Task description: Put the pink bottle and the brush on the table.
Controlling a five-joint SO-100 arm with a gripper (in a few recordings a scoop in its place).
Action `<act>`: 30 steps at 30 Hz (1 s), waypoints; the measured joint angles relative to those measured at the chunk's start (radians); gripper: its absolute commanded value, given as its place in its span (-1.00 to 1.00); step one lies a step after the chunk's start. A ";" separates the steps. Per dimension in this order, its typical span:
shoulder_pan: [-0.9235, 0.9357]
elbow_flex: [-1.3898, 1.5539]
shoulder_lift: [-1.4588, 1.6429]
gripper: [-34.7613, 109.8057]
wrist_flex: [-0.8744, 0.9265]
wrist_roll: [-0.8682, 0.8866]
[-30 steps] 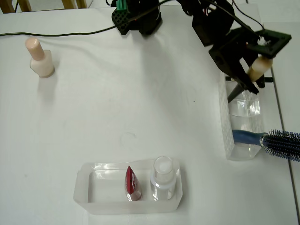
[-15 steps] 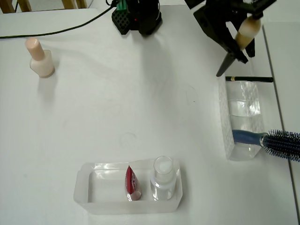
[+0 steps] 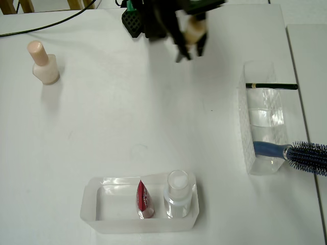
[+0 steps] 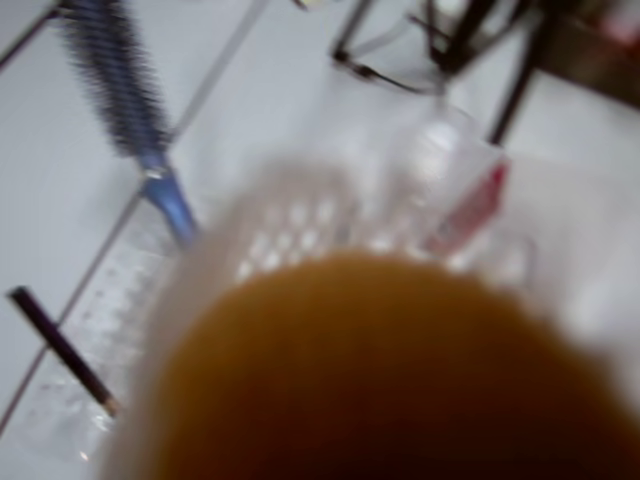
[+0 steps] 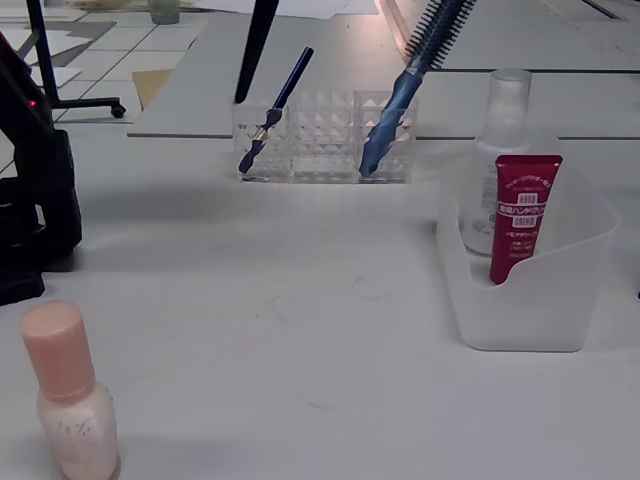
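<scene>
Brush (image 3: 192,31) hangs pinched in the tool (image 3: 188,43) above the back of the white worktop (image 3: 127,117) in the overhead view, cream tip uppermost; the pink bottle (image 3: 43,64) stands upright far left. Wrist view: blurred tan bristles (image 4: 390,380) fill the foreground. Fixed view: the pink bottle (image 5: 68,395) stands near the front left, with the black handle (image 5: 256,45) hanging at top.

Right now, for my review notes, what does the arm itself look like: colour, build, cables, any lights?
The arm is black, angular plastic. In the overhead view its gripper ends in two thin, pointed black fingers. A green part sits near the base, and a dark cable trails across the white table. In the fixed view the base is a chunky black block with a small red light.
</scene>
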 measured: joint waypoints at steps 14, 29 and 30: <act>0.350 0.140 0.067 -0.52 0.288 -0.095; 0.698 0.466 0.066 -0.52 0.069 -0.410; 0.706 0.489 0.066 -0.52 0.038 -0.428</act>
